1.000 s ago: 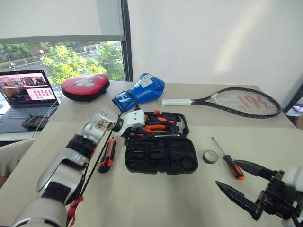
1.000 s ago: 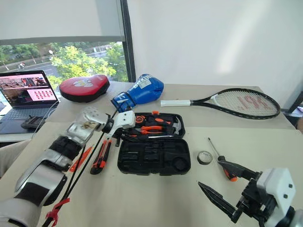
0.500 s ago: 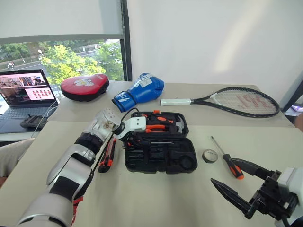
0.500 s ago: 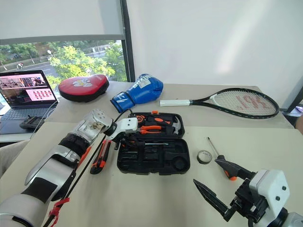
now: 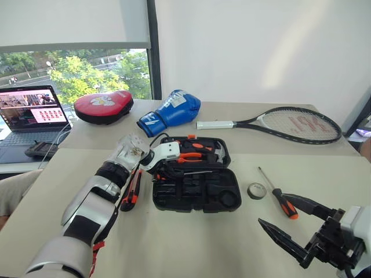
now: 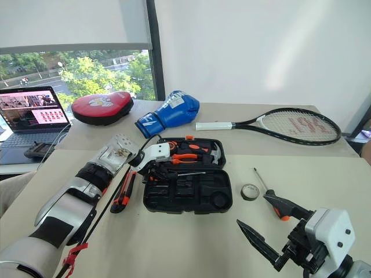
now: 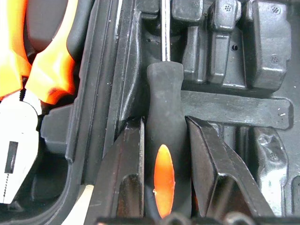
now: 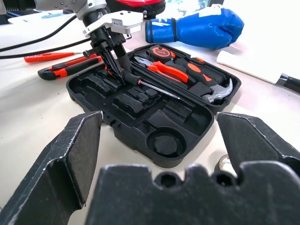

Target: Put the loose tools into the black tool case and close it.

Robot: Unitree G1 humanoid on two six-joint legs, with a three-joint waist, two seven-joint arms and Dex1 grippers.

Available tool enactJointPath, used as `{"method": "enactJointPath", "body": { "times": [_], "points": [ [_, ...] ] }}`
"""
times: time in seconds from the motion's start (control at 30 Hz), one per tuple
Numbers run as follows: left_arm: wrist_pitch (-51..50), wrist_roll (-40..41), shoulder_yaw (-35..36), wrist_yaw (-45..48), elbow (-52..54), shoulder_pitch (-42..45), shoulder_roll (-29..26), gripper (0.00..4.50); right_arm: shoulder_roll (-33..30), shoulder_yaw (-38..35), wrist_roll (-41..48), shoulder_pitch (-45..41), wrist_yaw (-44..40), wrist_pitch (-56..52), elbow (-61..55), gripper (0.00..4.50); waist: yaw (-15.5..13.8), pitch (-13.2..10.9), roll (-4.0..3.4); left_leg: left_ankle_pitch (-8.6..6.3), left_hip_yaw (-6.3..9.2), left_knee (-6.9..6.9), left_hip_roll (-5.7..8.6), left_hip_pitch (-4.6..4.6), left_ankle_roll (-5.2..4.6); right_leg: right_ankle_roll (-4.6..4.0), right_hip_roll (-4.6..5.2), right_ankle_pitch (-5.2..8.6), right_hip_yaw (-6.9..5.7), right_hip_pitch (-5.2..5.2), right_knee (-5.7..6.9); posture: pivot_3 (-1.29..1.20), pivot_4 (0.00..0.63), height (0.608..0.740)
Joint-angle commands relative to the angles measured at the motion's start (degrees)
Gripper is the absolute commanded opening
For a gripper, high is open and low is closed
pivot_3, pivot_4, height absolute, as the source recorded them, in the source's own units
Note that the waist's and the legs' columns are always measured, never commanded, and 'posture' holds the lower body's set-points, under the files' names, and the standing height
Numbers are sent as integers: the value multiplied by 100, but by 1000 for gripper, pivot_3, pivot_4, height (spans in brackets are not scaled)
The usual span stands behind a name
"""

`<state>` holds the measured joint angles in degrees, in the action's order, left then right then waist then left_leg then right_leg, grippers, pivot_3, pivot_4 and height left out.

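The black tool case (image 5: 203, 196) lies open at the table's middle. My left gripper (image 5: 157, 170) reaches down into the case's left end, shut on a black-and-orange screwdriver (image 7: 164, 108) whose shaft lies across the moulded slots (image 8: 157, 89). A utility knife (image 5: 131, 190) lies just left of the case, and an orange screwdriver (image 8: 44, 57) lies left of the knife. To the case's right lie a small tape roll (image 5: 257, 190) and another screwdriver (image 5: 279, 196). My right gripper (image 5: 272, 209) hovers open near the front right, empty.
Orange pliers (image 5: 191, 157) and a hammer (image 5: 220, 153) sit in the case's far half. A blue boxing glove (image 5: 172, 111), a red pad (image 5: 103, 105) and a tennis racket (image 5: 290, 124) lie along the back. A laptop (image 5: 29, 119) stands at far left.
My left gripper sank a little into the case with the screwdriver and its wrist rolled, then held still. The right gripper stayed put.
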<state>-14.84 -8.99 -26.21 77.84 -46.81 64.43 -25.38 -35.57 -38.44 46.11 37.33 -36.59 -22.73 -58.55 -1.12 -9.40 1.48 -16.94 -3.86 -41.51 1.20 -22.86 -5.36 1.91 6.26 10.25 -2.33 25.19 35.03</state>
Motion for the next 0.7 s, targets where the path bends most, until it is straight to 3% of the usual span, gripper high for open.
{"method": "enactJointPath", "body": {
  "times": [0.03,0.13,0.23,0.33,0.57,0.7],
  "points": [
    [219,240,453,-18,215,147,-113,2403,20,3,-42,10,-49,202,-90,4500,-10,1,-1,0,1,0,0,0,0,0,0,0,0,-1,0,0,150,740],
    [-195,820,991,295,692,74,-249,3406,48,13,-96,24,-99,240,-52,4500,-31,0,-1,0,7,-12,0,-12,0,1,5,-2,-4,4,2,0,150,740],
    [-1261,1538,1652,307,1398,-163,-377,3406,70,35,-169,16,-144,294,19,4500,-21,1,-2,-2,10,-15,1,-20,-3,3,8,-3,-5,9,1,0,150,740],
    [-1926,1830,2037,-266,2140,-750,-318,2739,76,164,-270,-86,-113,319,98,4500,-18,6,-11,-2,12,-16,2,-15,-3,8,13,0,-5,4,0,0,150,740],
    [-1915,1781,2373,-2454,3546,-2199,745,223,84,389,-428,-333,56,274,88,4500,-106,9,-16,-2,15,-20,10,-2,-2,16,24,0,-2,-13,2,0,150,740],
    [-1890,1347,2056,-3380,3638,-2593,1020,104,138,421,-480,-277,135,264,-9,4500,-123,9,-16,-2,16,-21,11,-2,-1,14,26,-5,-1,-13,2,0,150,740]
  ]
}}
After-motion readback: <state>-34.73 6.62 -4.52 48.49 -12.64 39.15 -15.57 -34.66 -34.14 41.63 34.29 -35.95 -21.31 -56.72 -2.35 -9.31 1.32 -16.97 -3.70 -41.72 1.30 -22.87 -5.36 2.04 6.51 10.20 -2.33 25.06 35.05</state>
